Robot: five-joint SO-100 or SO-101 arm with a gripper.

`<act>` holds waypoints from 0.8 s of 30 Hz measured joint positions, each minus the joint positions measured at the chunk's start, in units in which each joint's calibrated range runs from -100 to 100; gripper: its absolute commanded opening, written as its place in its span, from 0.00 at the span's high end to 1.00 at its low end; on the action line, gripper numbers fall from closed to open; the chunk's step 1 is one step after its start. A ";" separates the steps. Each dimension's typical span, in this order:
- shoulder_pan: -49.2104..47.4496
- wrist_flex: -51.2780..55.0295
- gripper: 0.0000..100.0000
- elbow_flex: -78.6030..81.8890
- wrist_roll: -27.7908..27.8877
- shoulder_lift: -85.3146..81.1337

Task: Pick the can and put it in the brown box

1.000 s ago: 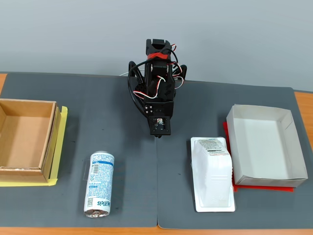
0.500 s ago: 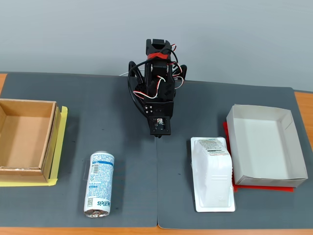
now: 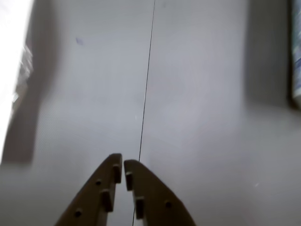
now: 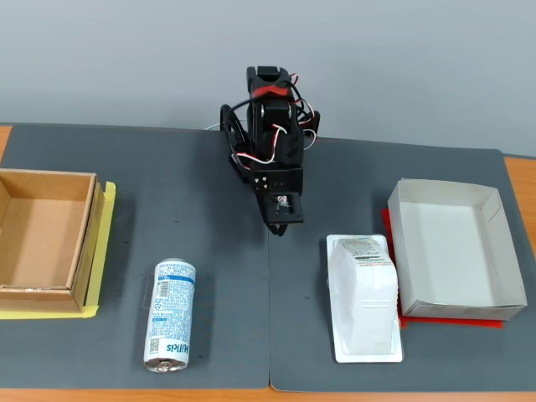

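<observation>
In the wrist view the gripper (image 3: 122, 165) is entering from the six o'clock edge, its two brown fingers (image 3: 143, 197) lying with tips all but touching and nothing between them; it is pointing toward twelve o'clock over a grey mat (image 3: 197, 117), along a thin dark seam (image 3: 146, 84) that is running from twelve down to the fingertips; a blurred sliver of the can (image 3: 296, 52) is showing at the three o'clock edge, and a bright white blur is filling the nine to eleven o'clock edge, too washed out to name. In the fixed view the arm (image 4: 272, 142) is standing at twelve o'clock of the mat, folded forward with the gripper (image 4: 279, 229) hanging low near the centre, its tips too small here to judge; the can (image 4: 170, 314) is lying on its side at about seven o'clock of the gripper, well apart from it, silver top facing six o'clock; the brown box (image 4: 88, 239) is sitting open at the nine o'clock edge on a yellow sheet (image 4: 105, 251), just beside the can at its ten o'clock and not touching it; a white plastic tray package (image 4: 364, 297) is lying at four o'clock of the gripper, touching a white-grey paper box (image 4: 494, 285) at the three o'clock side, which is resting on a red sheet (image 4: 452, 321).
</observation>
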 measured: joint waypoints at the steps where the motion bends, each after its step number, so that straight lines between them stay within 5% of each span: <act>1: 0.07 -1.38 0.99 -1.54 0.00 1.86; 11: 3.62 -8.30 0.99 -23.03 0.34 27.22; 24: 12.42 -8.39 0.99 -52.86 10.89 56.80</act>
